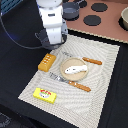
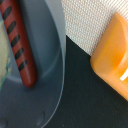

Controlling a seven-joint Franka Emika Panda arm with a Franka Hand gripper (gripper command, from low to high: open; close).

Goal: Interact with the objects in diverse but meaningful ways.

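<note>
My gripper hangs over the far left corner of the beige mat, just beyond the orange bread loaf; its jaws are too blurred to read. A white fish lies on the tan plate. A knife with an orange-brown handle lies beside the plate. Orange-handled cutlery lies in front of the plate, and a yellow red-labelled block sits at the mat's near left. The wrist view shows the loaf, the mat and a red-brown striped sausage shape against a grey-blue curved surface.
A grey pot stands behind the arm on the brown stove top with its black burners. Another pot is at the exterior view's far right. Black table surrounds the mat.
</note>
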